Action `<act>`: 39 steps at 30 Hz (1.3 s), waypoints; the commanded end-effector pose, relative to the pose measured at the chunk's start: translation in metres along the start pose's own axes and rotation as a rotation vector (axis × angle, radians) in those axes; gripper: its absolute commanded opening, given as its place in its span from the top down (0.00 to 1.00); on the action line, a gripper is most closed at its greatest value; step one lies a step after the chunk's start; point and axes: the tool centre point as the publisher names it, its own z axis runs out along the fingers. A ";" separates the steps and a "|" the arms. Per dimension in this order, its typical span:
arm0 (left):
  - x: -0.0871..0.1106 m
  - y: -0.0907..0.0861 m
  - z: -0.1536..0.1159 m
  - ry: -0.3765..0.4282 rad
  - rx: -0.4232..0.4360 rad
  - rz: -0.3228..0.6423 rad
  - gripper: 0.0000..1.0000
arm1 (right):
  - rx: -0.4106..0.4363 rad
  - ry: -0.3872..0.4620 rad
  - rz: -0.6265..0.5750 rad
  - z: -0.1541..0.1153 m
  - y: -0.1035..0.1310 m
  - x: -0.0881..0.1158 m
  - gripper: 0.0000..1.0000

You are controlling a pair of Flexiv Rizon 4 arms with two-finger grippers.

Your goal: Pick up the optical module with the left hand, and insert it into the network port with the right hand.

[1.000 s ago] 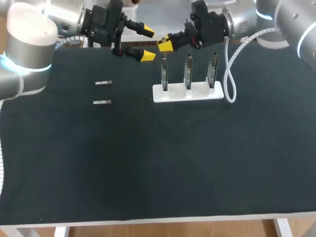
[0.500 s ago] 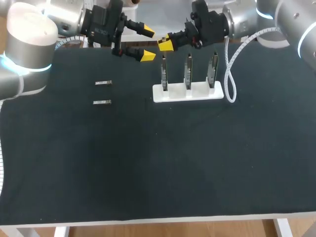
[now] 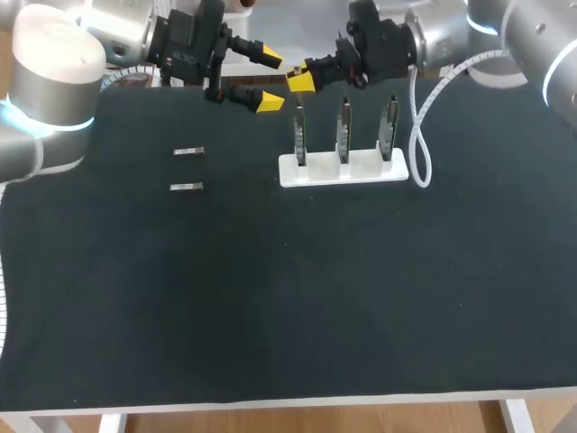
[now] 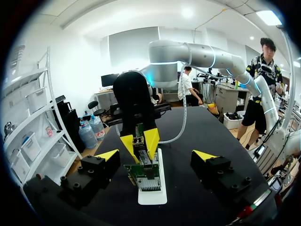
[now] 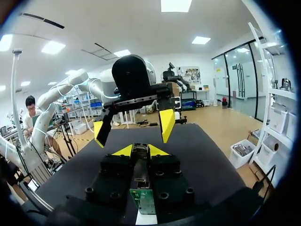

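Optical module (image 5: 140, 169) sits clamped between the narrow-set fingers of the right gripper (image 3: 302, 82), above the left end of the white port holder (image 3: 343, 169) near the table's (image 3: 288, 298) far edge. Left gripper (image 3: 268, 79) hangs just beside it, jaws wide, holding nothing. Two more modules (image 3: 188, 152) lie toward the far left corner.

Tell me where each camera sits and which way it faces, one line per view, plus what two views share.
Head view: above and behind, looking down on the table; both arms, left gripper and right gripper, show.
Left wrist view: on that wrist, facing the right gripper above the white stand; own open fingers show.
Right wrist view: on that wrist, facing the left gripper; own fingers clamp the optical module.
Shared: each wrist view shows the other's gripper.
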 end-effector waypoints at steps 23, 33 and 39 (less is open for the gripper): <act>0.000 0.002 0.000 0.001 0.003 0.001 0.00 | -0.110 0.007 0.030 -0.001 -0.010 0.008 1.00; 0.000 0.002 0.000 0.001 0.003 0.001 0.00 | -0.115 0.012 0.039 0.000 -0.012 0.013 1.00; 0.000 0.002 0.000 0.001 0.003 0.001 0.00 | -0.120 0.011 0.049 0.002 -0.014 0.016 1.00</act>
